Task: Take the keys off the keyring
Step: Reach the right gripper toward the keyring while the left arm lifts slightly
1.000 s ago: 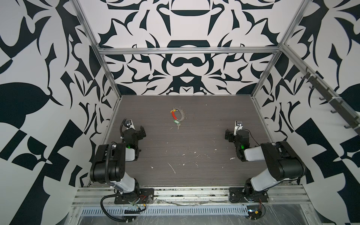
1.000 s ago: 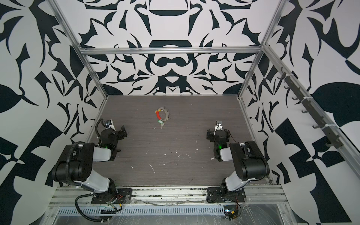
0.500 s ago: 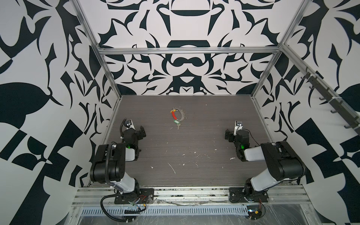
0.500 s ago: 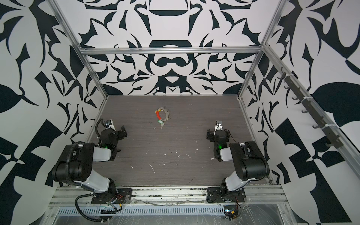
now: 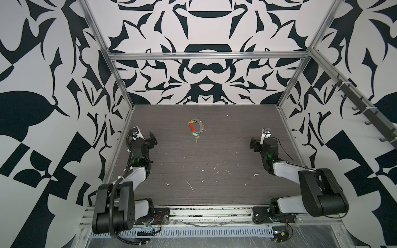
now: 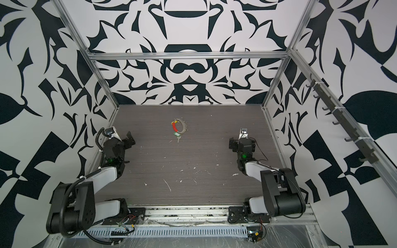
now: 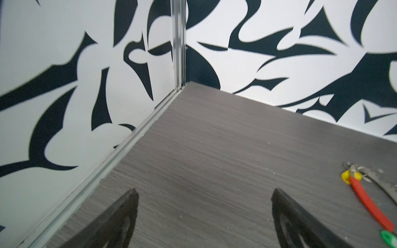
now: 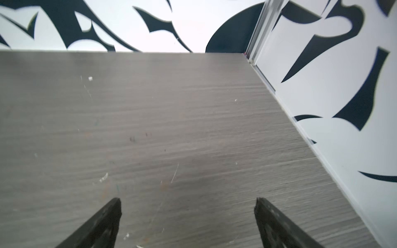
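Observation:
The keyring [image 5: 202, 126] [image 6: 185, 126] lies flat at the back middle of the grey table, its red sleeve [image 5: 191, 128] on the left arc. A key with a green tag [image 5: 195, 134] [image 6: 177, 134] lies at the ring's near side, and a yellow tag [image 5: 190, 123] [image 6: 173, 122] sits at its far left. The left gripper [image 5: 153, 140] [image 6: 130, 139] rises open and empty by the left wall; its wrist view catches the red sleeve [image 7: 369, 204], the yellow tag [image 7: 346, 176] and the green tag [image 7: 388, 237] off to one side. The right gripper [image 5: 253, 145] [image 6: 232, 145] is open and empty near the right wall [image 8: 188, 201]; the ring is out of its wrist view.
White paint flecks [image 5: 190, 185] dot the front half of the table. Patterned walls with aluminium frame posts [image 5: 120, 81] close in three sides. A rail of dark hooks [image 5: 365, 111] runs along the right wall. The arm bases stand on the front rail [image 5: 210, 211].

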### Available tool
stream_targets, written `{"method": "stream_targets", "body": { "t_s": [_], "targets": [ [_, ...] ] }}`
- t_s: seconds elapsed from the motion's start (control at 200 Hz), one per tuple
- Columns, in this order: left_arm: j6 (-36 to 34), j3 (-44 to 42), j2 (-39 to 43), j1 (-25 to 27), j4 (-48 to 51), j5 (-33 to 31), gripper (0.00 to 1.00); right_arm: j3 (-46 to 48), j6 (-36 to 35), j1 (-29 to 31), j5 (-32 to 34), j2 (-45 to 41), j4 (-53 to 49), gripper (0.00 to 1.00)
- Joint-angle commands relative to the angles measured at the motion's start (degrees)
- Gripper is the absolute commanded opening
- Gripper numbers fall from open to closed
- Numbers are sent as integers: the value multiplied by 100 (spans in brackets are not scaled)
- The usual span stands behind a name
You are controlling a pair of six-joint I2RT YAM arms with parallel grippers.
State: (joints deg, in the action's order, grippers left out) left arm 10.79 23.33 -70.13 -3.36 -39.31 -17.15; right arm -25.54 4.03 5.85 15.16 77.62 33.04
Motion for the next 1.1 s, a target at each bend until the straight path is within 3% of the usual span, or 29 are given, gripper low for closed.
{"method": "stream_targets", "body": {
  "t_s": [0.0, 0.07, 0.12, 0.185, 0.215, 0.255, 0.29, 0.33, 0.345, 0.37, 0.425, 0.505, 0.685, 0.875, 0.995, 1.095],
  "targets": [
    [837, 259, 358, 11, 715, -397, 99, -443, 346, 169, 393, -500, -1152, 100],
    [1906, 400, 496, 4, 1002, -969, 99, -679, 461, 368, 792, -698, -1433, 100],
    [3270, 657, 706, 4, 2238, -1484, 99, -839, 834, 383, 788, -772, -1583, 100],
    [5915, 1100, 951, -66, 4518, -2057, 99, -1041, 2008, 366, 779, -837, -1835, 100],
    [6406, 1122, 1025, -141, 4841, -1929, 99, -1243, 2783, 363, 887, -905, -2596, 100],
    [6330, 924, 1128, -206, 4426, -1577, 99, -1453, 3622, 305, 860, -929, -3292, 99],
    [6284, 689, 1243, -205, 3961, -1313, 99, -1437, 3462, 188, 94, -870, -3078, 99],
    [6309, 368, 1396, -207, 3396, -1072, 99, -1373, 3376, 154, -586, -756, -2692, 90],
    [6351, 241, 1451, -207, 3149, -1026, 99, -1356, 3396, 156, -722, -711, -2618, 90],
    [6495, -3, 1552, -208, 2842, -949, 99, -1337, 3453, 159, -895, -647, -2484, 99],
    [6795, -299, 1736, -209, 2401, -716, 99, -1309, 3672, 184, -1314, -497, -2231, 100],
    [6214, -132, 1810, -209, 2280, -74, 99, -1614, 3544, 343, -1917, -162, -2349, 98],
    [5162, 829, 1538, 80, 3465, 884, 99, -2444, 2788, 1454, -1643, 559, -2934, 93],
    [4490, 1086, 1685, 1024, 4241, 705, 100, -3704, 2042, 2582, -1457, 1779, -3548, 76],
    [4209, 1137, 1729, 1185, 4569, 1050, 80, -4761, 1672, 3150, -786, 2662, -4138, 69],
    [4130, 945, 1874, 1299, 4589, 1074, 80, -5603, 1644, 3452, -300, 3382, -4459, 67]
  ]
}}
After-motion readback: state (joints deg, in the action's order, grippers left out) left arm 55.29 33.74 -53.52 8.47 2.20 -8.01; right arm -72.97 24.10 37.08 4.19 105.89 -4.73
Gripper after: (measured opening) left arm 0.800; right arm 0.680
